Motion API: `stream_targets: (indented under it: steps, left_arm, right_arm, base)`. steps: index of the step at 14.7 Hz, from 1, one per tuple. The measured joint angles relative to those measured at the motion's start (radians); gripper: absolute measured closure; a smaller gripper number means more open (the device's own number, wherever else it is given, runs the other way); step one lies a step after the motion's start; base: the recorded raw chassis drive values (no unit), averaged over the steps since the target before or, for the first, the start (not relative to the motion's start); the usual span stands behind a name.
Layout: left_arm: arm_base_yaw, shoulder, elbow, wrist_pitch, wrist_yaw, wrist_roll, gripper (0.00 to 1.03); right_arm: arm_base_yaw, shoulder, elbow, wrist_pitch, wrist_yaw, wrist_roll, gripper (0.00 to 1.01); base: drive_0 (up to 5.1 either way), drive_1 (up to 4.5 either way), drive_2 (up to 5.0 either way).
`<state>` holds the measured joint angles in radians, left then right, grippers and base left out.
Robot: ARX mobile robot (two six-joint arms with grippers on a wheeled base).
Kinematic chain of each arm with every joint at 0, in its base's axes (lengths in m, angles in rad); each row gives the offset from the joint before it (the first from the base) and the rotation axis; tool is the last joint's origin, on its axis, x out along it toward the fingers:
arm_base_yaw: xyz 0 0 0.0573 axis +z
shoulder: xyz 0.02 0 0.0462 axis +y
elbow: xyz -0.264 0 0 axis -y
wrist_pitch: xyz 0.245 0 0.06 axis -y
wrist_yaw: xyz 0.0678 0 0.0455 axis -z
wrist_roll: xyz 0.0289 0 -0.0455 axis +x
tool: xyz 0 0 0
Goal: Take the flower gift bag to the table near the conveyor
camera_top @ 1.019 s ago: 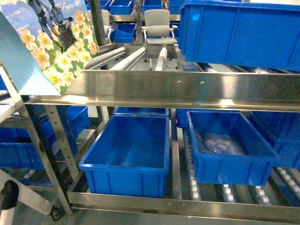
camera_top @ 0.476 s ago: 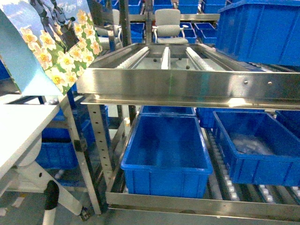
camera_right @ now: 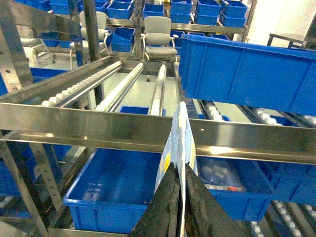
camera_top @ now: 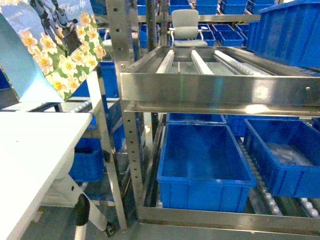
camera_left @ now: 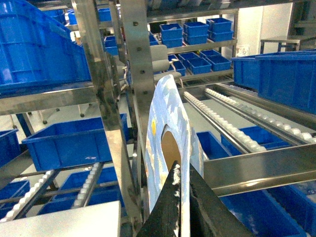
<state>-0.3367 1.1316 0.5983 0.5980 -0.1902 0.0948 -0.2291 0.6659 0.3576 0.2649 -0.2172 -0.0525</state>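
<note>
Flower gift bag [camera_top: 55,47] hanging in air at upper left of head view, above far edge of white table [camera_top: 35,160], not touching it. Left gripper [camera_left: 181,197] pinching bag's thin edge between closed fingers. Right gripper [camera_right: 178,197] likewise clamping bag edge. Conveyor [camera_top: 215,65] with white rollers standing just right of table; blue bin [camera_top: 202,167] sitting on lower shelf.

The bag [camera_top: 55,47] runs off the head view's upper left corner, its top and handles unseen. The table [camera_top: 35,155] is cut by the left and bottom edges. Both wrist views show the bag from the side, the left at a slant and the right nearly edge-on, its lower part hidden between dark fingers [camera_left: 165,212] cropped at the bottom. A bin's [camera_top: 292,157] pale contents are blurred.
</note>
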Motion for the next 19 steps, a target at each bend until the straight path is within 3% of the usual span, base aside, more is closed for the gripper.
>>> stream_targets:
  steps: [19]
  left_arm:
    - [0.000,0.000,0.000,-0.002,0.000,0.000,1.01]
  right_arm:
    - [0.000,0.000,0.000,-0.004,0.000,0.000,0.98]
  base:
    - [-4.9,2.44,2.4]
